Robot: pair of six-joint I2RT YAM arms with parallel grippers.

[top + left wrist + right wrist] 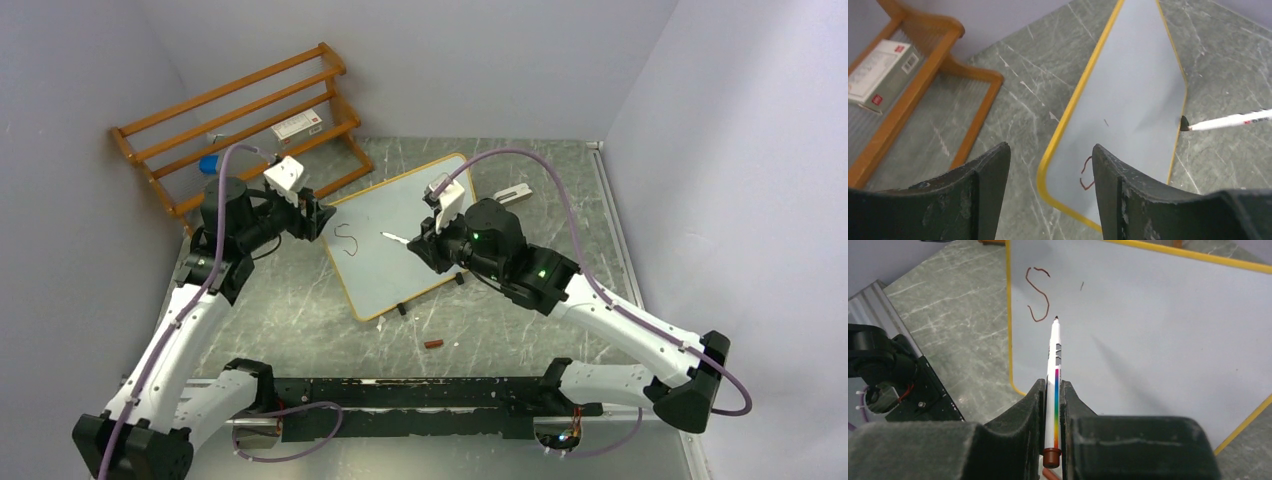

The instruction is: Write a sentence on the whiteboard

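The whiteboard lies slanted on the table in its yellow frame. Of the sentence, a single reddish-brown "S" shows near the board's left end. My right gripper is shut on a white marker with a rainbow stripe. Its tip sits just right of the S's lower curve; I cannot tell if it touches the board. My left gripper hangs open over the board's left corner with nothing between its fingers.
An orange-brown slatted rack stands at the back left with a white box on it. A small brown cap lies on the table in front of the board. A white object sits to the right of the board's right end.
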